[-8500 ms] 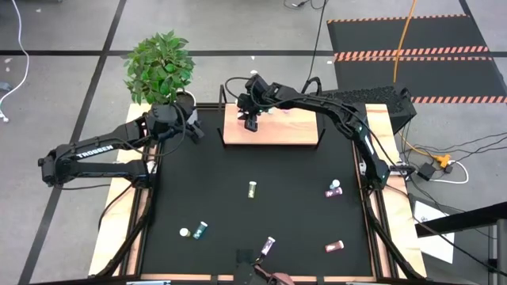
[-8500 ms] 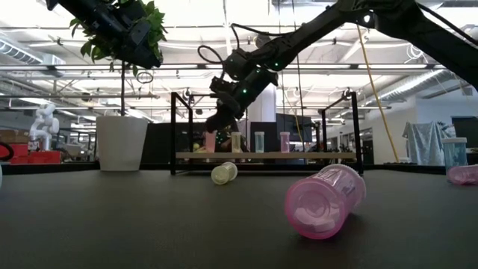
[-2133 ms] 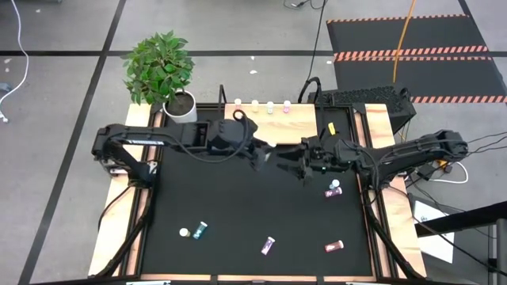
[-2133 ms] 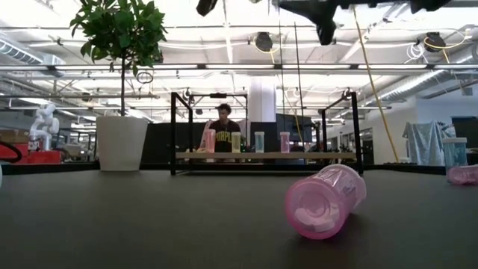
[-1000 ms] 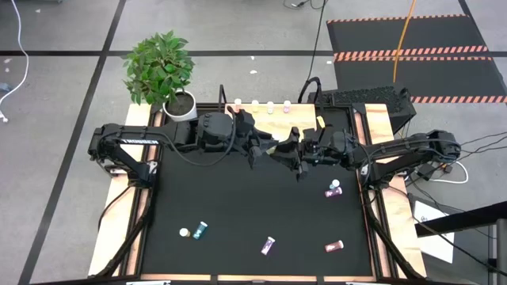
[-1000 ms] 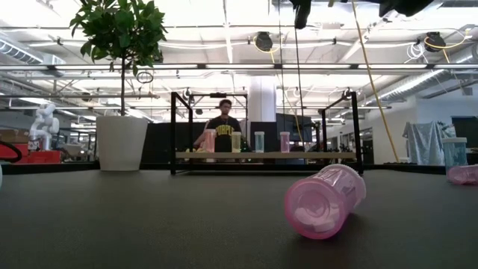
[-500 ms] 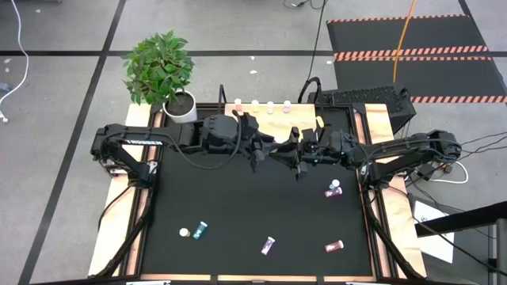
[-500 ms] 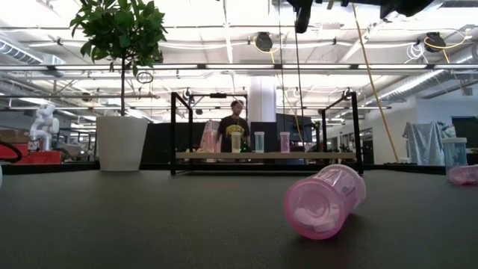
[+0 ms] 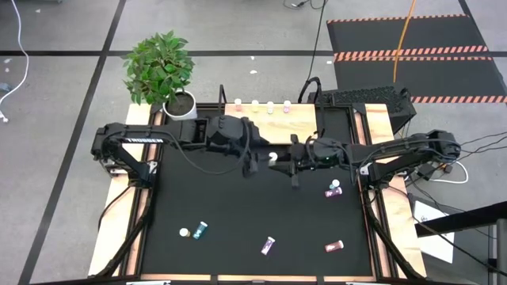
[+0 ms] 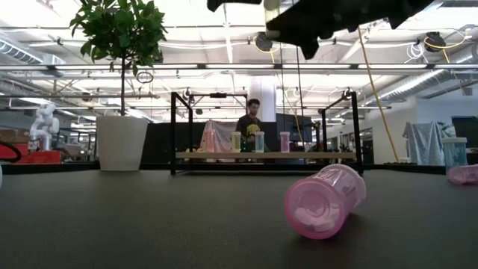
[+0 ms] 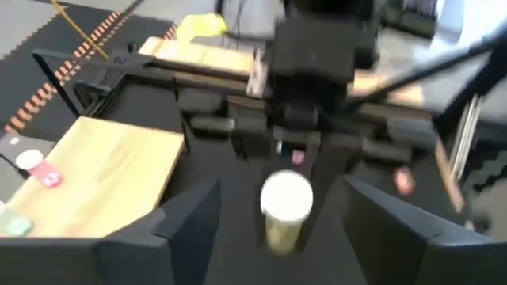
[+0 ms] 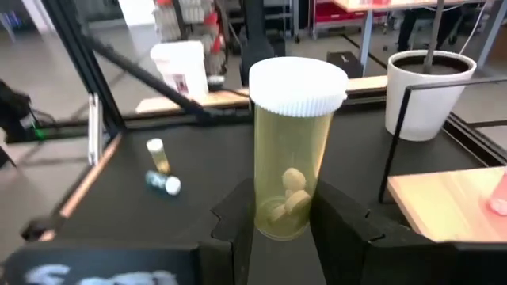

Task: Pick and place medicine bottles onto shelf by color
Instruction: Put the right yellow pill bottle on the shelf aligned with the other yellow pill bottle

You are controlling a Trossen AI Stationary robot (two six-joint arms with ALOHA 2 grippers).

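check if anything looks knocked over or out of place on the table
Several medicine bottles lie on their sides on the black mat: a pink one nearest the low camera, a teal one, a purple one and another pink one. Two stand upright. The right end effector holds a yellow bottle upright above the mat.

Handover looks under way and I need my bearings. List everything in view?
shelf: one, tan wood with black posts, far edge of the table
shelf bottles: four in a row; pink, yellow, teal, pink
loose bottles: six on the black mat; teal lying, a white-capped one beside it, two pink lying, one purplish lying, a blue one upright beside it
yellow bottle: one, raised mid-table
plant: one, green, white pot, far left corner
person: one, dark top, in the room behind the shelf
left gripper: open, fingers either side of the yellow bottle, not touching
right gripper: shut on the yellow bottle
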